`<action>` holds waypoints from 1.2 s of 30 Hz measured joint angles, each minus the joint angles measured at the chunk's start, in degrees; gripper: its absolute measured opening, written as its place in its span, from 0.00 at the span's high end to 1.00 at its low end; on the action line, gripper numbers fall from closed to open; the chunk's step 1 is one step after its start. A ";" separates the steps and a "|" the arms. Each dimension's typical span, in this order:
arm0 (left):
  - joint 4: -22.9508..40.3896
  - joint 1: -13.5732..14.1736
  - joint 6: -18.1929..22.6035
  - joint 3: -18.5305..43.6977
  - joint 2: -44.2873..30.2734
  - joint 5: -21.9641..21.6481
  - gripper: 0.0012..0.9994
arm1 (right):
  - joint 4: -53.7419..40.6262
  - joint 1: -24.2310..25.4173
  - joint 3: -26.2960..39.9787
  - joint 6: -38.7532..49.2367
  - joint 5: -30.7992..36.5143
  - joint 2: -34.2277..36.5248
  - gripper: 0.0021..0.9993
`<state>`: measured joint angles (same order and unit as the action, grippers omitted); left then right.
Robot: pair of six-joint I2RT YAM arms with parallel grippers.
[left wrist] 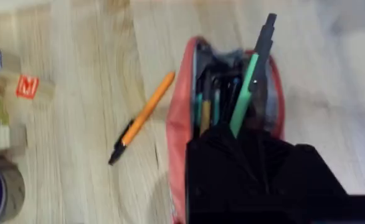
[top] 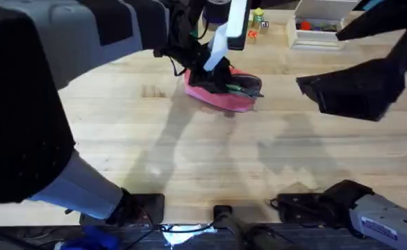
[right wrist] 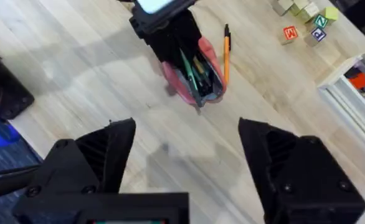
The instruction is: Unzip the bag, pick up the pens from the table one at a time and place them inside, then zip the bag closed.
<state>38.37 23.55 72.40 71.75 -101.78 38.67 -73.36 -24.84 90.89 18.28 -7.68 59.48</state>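
The pink bag lies unzipped on the table at the far centre, with several pens showing inside it. My left gripper hovers right over the bag's opening, shut on the green pen, whose dark tip points out past the bag's far end. The orange pen lies on the wood just beside the bag, apart from it. My right gripper hangs high above the table's right half, open and holding nothing, well away from the bag.
Small letter blocks sit past the orange pen near the table's far edge. A white box with coloured items stands at the back right. Bare wood stretches in front of the bag.
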 joint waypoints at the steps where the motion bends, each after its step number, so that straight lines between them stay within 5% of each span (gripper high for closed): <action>1: 0.10 0.00 -0.35 0.00 -0.08 -1.22 0.96 | 0.00 0.00 0.00 0.00 0.00 -0.01 0.00; 10: 1.70 0.31 -4.62 0.00 -0.17 -13.43 0.96 | 0.00 0.00 0.00 0.00 0.00 0.00 0.00; 18: 1.68 0.94 -7.19 0.00 -0.17 -17.06 0.95 | 0.00 0.00 0.00 0.02 0.00 0.00 0.00; 19: 1.69 0.96 -7.19 0.00 -0.17 -17.13 0.90 | 0.00 0.01 0.00 0.04 0.00 -0.01 0.00; 24: 1.42 0.83 -7.26 0.06 -0.17 -17.50 0.13 | 0.00 0.00 0.00 0.05 0.00 0.00 0.00; 25: 1.38 0.83 -7.48 0.07 -0.17 -17.48 0.05 | 0.00 0.00 0.00 0.09 0.00 0.00 0.00; 36: 1.91 0.72 -7.51 0.22 -0.17 -17.40 0.01 | 0.00 0.00 0.00 0.15 0.00 0.00 0.00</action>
<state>40.28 24.27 64.89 71.96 -101.95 21.27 -73.36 -24.84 90.89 18.44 -7.68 59.48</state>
